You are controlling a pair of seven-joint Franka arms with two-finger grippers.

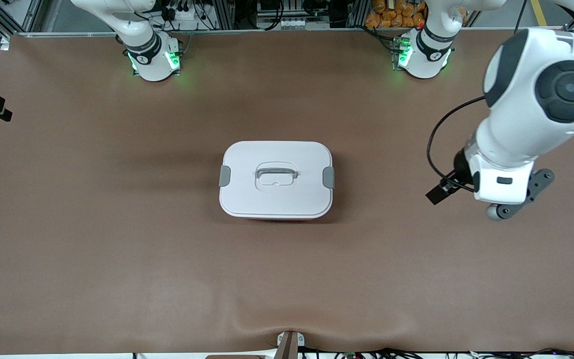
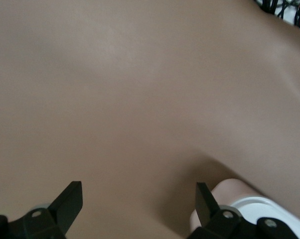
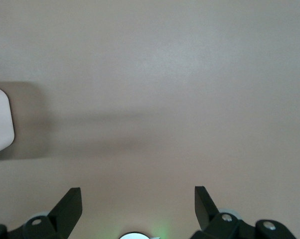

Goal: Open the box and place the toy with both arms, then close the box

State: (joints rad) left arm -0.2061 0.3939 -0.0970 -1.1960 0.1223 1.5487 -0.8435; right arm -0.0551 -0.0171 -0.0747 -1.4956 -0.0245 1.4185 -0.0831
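The box (image 1: 276, 179) sat shut at the middle of the table (image 1: 117, 259), white lid (image 1: 247, 159) on and both grey clips (image 1: 224, 175) at its short ends, probably so each arm could reach one. The toy was nowhere in view. The left gripper (image 2: 139, 199) hung empty over bare table toward its own end, wrist bent downward, fingers (image 2: 70, 199) spread. The right gripper (image 3: 138, 201) waited over bare table, also spread wide and empty, only a corner of the box showing in its wrist view.
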